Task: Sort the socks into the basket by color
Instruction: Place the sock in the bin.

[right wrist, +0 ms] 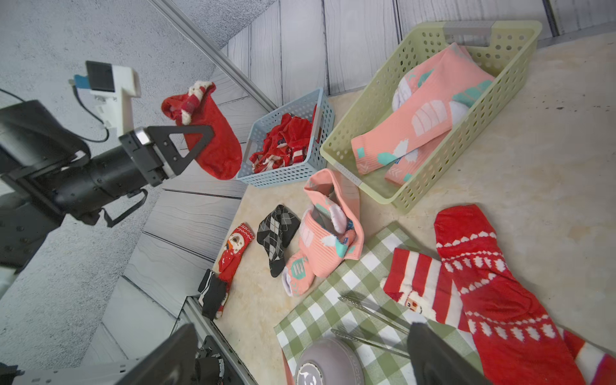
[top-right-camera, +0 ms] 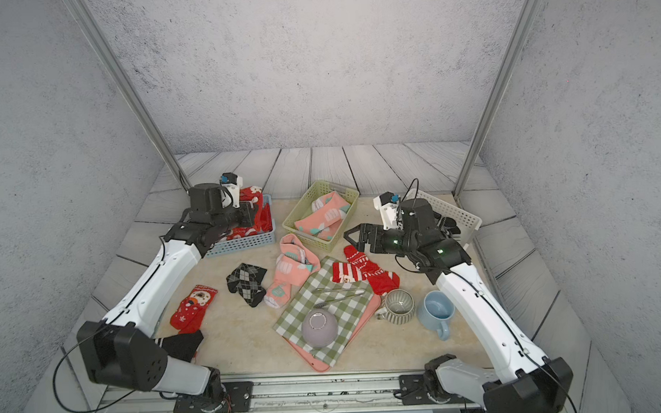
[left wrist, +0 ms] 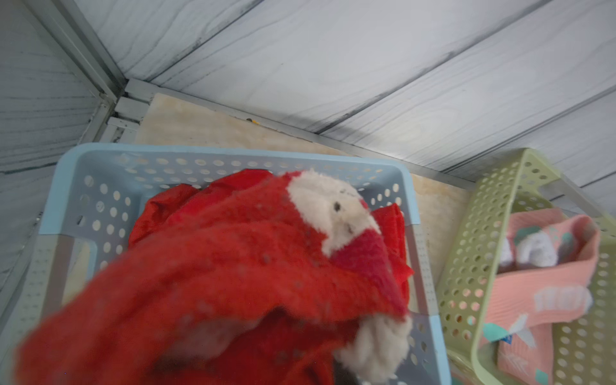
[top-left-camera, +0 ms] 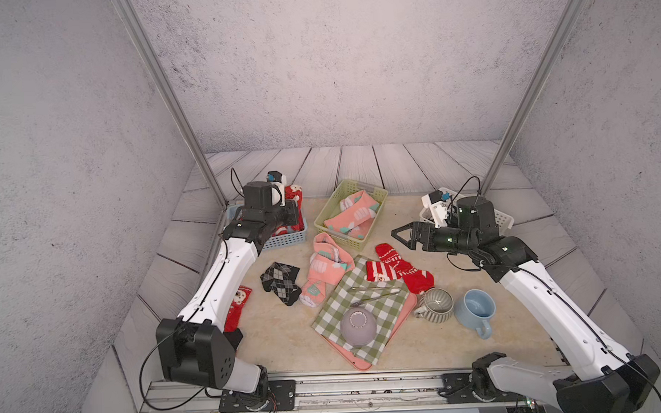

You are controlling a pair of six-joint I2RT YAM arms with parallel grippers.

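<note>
The left arm point(top-left-camera: 225, 273) and right arm point(top-left-camera: 544, 302) share one build: glossy white link shells between matte black joint housings. A thin black cable point(top-left-camera: 140, 373) runs along each shell and loops free by the shoulder. Small green lights point(top-left-camera: 447, 240) glow on the black forearms. The left tool point(right wrist: 205, 135) and right tool point(top-left-camera: 397, 236) have black triangular open-frame fingers. White camera mounts point(top-left-camera: 437, 207) carry blue plugs.

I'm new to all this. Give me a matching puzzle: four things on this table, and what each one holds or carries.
1. blue basket
2. green basket
3. checked cloth
4. left gripper

a. pink socks inside
b. shut on a dangling red sock
c. heap of red socks inside
d. tongs and bowl on top

Pairs: 1-c, 2-a, 3-d, 4-b.
</note>
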